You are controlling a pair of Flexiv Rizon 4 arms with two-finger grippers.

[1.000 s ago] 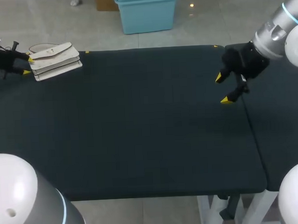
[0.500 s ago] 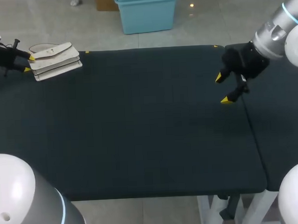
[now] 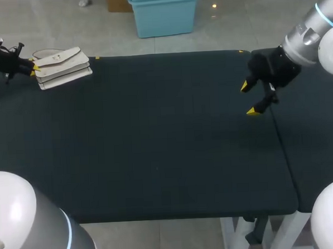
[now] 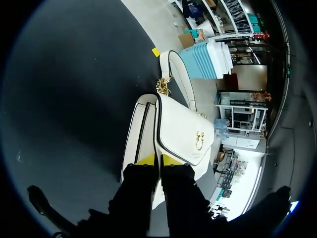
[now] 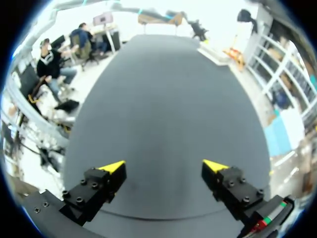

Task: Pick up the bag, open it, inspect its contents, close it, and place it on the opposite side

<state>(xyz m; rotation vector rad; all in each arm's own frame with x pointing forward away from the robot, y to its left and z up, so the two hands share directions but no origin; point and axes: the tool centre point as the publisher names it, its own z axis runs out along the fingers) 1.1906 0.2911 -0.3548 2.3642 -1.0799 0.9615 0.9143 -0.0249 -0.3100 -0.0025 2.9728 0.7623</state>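
Left pincer (image 4: 158, 159) now tight on bag (image 4: 182, 126)

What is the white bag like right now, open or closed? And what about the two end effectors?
white bag: flap closed, lying at the far left corner of the table.
left end effector: shut on the white bag's edge.
right end effector: open, empty, above the table.

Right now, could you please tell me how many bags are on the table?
1. The white bag lies at the far left corner of the table, its edge pinched in the left gripper. The right gripper, open over the right side, holds nothing. No other bag shows.
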